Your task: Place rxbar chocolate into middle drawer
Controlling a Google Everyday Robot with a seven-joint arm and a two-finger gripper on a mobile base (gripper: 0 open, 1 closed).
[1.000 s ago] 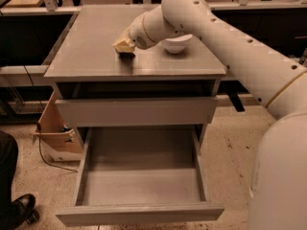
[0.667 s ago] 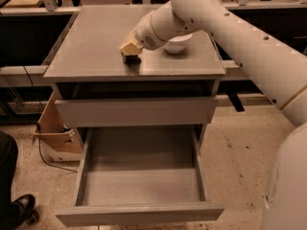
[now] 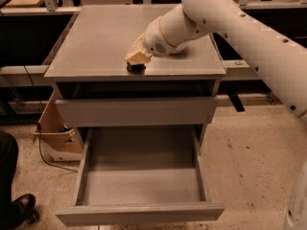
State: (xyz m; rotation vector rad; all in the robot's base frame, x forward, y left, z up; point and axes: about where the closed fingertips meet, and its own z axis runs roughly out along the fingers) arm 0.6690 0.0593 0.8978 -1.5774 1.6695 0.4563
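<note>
My gripper point(image 3: 136, 61) is low over the front middle of the grey cabinet top point(image 3: 86, 42), near its front edge. It is shut on the rxbar chocolate point(image 3: 135, 69), a small dark bar that shows just under the tan fingertips, touching or barely above the surface. The middle drawer point(image 3: 139, 176) is pulled wide open below, and its flat grey inside holds nothing. It lies directly under and in front of the gripper. The upper drawer front point(image 3: 136, 110) is closed.
My white arm point(image 3: 230, 18) reaches in from the right across the back of the cabinet top. A cardboard box point(image 3: 55, 133) stands on the floor at the cabinet's left. A person's dark shoe point(image 3: 19, 207) is at the lower left. Tables stand behind.
The gripper has moved with the dark bar from the middle of the cabinet top toward its front edge. The white bowl seen earlier is now hidden behind the arm.
</note>
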